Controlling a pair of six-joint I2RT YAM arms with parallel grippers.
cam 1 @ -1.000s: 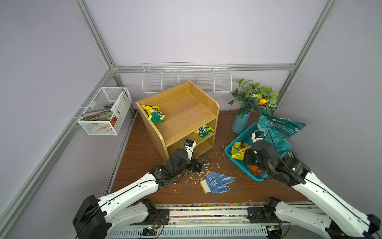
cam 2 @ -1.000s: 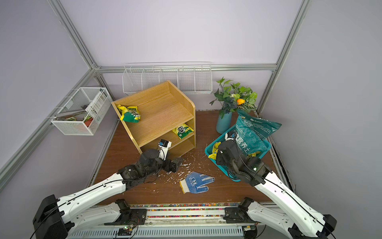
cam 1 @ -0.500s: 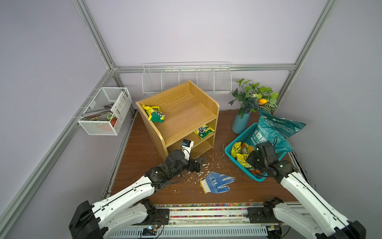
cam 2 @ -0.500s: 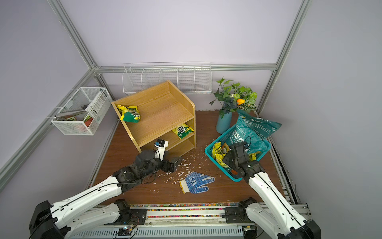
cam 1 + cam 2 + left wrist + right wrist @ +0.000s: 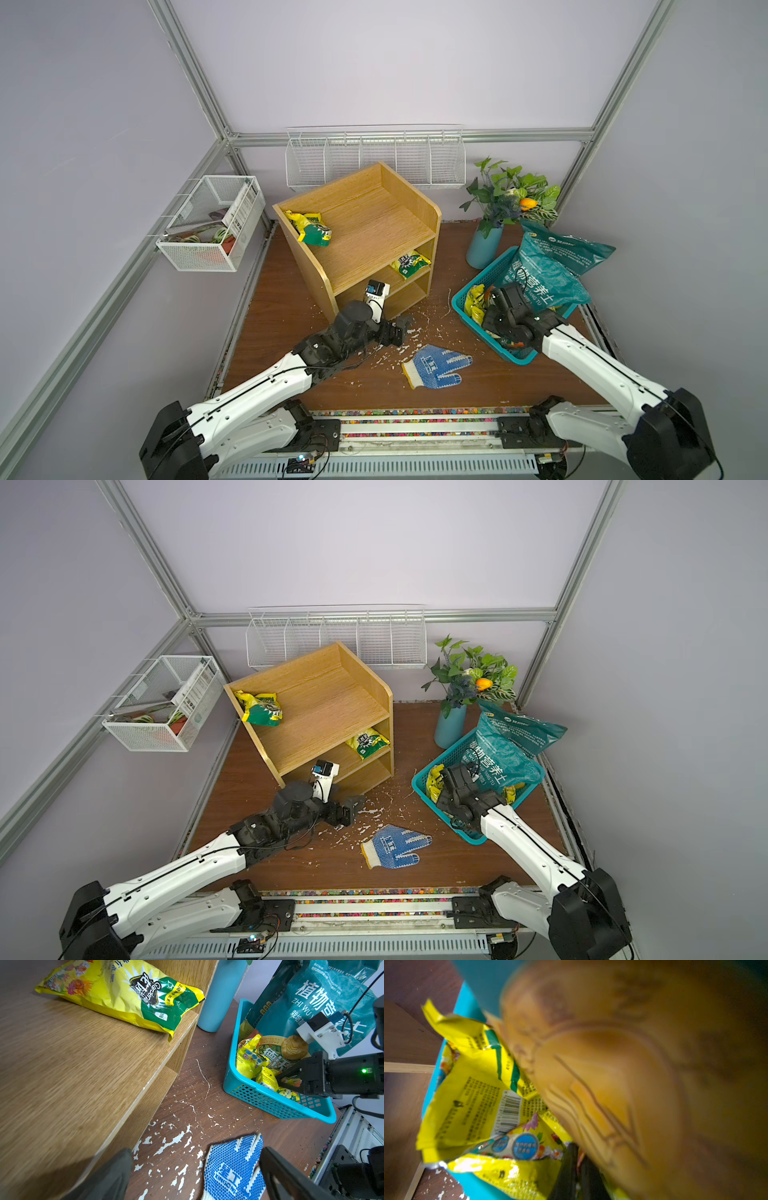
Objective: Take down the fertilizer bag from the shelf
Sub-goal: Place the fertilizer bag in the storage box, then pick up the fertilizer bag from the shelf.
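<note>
The oak shelf stands at the back left. A yellow-green fertilizer bag lies on its top board, and a second one on the middle board. My right gripper is down inside the teal basket. Its jaws are almost together, with nothing between them, among the yellow fertilizer packets. A blurred orange-brown pouch fills most of the right wrist view. My left gripper hangs open and empty, low over the floor by the shelf's front corner.
A blue-dotted glove and white flakes lie on the brown floor between the arms. A large teal soil bag leans in the basket beside a blue vase of plants. White wire baskets hang on the walls.
My right arm has dropped from above the basket down into it. The left arm has barely shifted by the shelf.
</note>
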